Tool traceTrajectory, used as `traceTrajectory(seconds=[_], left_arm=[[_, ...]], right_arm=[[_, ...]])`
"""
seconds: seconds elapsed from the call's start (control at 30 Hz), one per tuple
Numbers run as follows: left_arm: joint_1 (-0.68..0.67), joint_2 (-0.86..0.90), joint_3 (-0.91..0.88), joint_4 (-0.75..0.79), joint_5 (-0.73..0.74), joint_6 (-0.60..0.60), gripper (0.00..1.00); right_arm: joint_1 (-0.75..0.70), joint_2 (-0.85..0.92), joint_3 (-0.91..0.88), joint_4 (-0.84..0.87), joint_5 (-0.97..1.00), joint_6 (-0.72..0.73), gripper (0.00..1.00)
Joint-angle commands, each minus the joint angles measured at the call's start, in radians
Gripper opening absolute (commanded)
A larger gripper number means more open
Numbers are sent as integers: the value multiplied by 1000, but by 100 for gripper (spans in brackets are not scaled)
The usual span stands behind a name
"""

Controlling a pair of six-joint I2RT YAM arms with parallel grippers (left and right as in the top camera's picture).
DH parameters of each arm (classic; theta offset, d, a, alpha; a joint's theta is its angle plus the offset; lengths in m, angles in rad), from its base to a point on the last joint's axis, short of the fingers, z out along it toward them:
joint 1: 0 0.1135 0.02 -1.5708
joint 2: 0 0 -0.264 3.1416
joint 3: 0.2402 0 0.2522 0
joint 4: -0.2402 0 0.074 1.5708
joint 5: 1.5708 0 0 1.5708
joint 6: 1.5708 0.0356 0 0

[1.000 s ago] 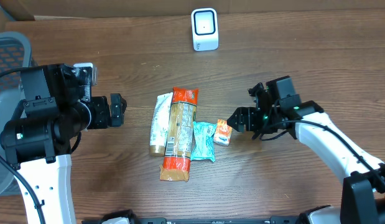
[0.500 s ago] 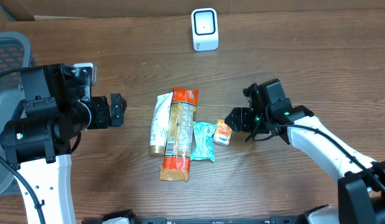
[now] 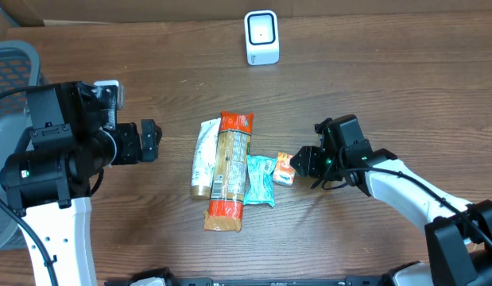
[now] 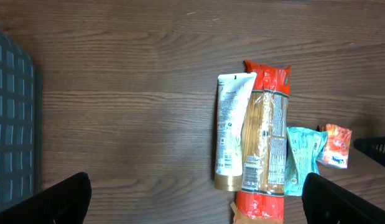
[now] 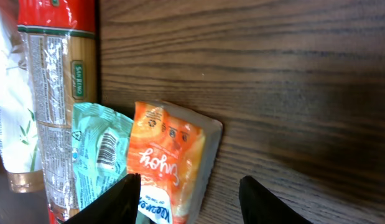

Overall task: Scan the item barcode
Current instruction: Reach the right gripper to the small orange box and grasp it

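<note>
I am at the pick-up step. My right gripper [image 5: 189, 186] stands low at the table with its jaws partly wide. The small orange packet [image 5: 167, 162] lies just ahead, between them. One finger is at its edge and the other is apart from it, so nothing is held. Next I must close on the packet, lift it, and turn its barcode toward the white scanner [image 3: 261, 36], well apart from this gripper. My left gripper [image 4: 196, 186] hangs wide open, holding nothing.
</note>
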Motion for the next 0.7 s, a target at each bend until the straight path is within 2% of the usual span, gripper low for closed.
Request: traceTrajectory(seconds=[0.0, 0.23, 0.5, 0.57, 0.63, 0.67], left_arm=[[5, 3, 19, 3, 11, 11, 100], [5, 3, 19, 4, 11, 11, 100], [5, 3, 19, 3, 11, 11, 100], [5, 3, 19, 4, 11, 11, 99], [5, 3, 19, 4, 11, 11, 100], [5, 3, 19, 3, 11, 11, 100]], right_arm=[[5, 5, -20, 12, 0, 18, 54], [44, 35, -21, 63, 1, 17, 54], [51, 105, -21, 81, 1, 18, 49], [51, 119, -21, 91, -4, 18, 43], [51, 130, -21, 96, -4, 18, 28], [51, 131, -21, 95, -4, 18, 17]])
